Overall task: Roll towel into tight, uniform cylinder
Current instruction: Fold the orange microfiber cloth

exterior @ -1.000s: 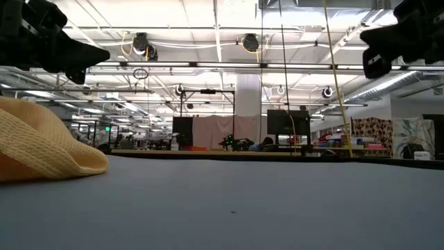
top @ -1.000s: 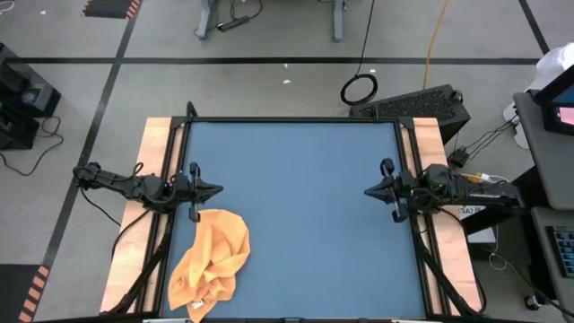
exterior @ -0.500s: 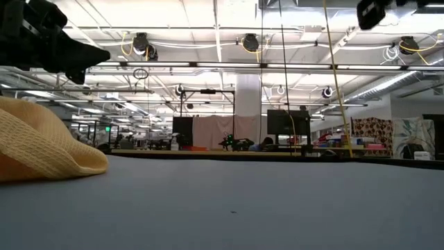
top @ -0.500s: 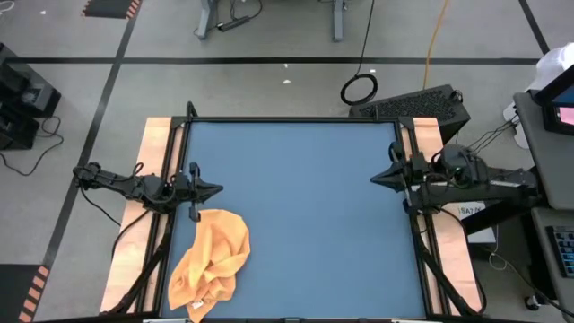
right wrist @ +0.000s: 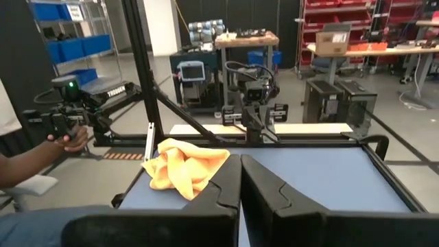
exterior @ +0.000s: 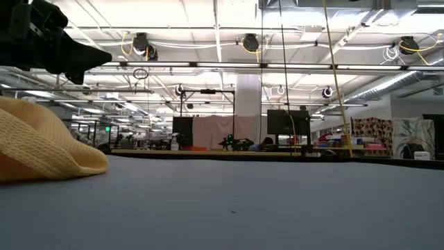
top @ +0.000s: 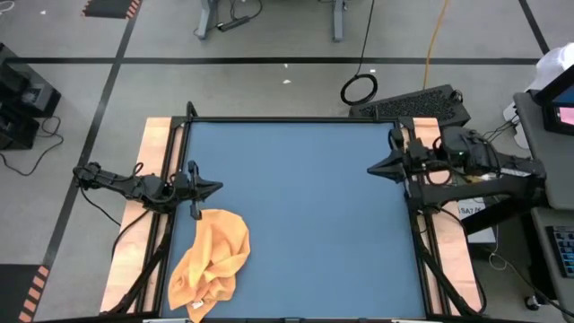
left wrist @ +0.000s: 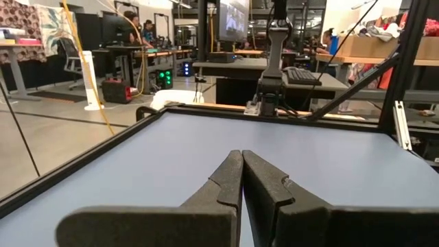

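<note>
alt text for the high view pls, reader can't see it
A crumpled orange-yellow towel lies at the blue table's near-left corner. The left end effector, shut, hovers just above it in the picture; the right end effector, also shut, hovers by the table's right edge.

Left hand (top: 215, 188) and right hand (top: 372, 168), both closed, hover at opposite table edges.

Orange-yellow towel (top: 213, 263), crumpled heap, unrolled, table's near-left corner.
</note>
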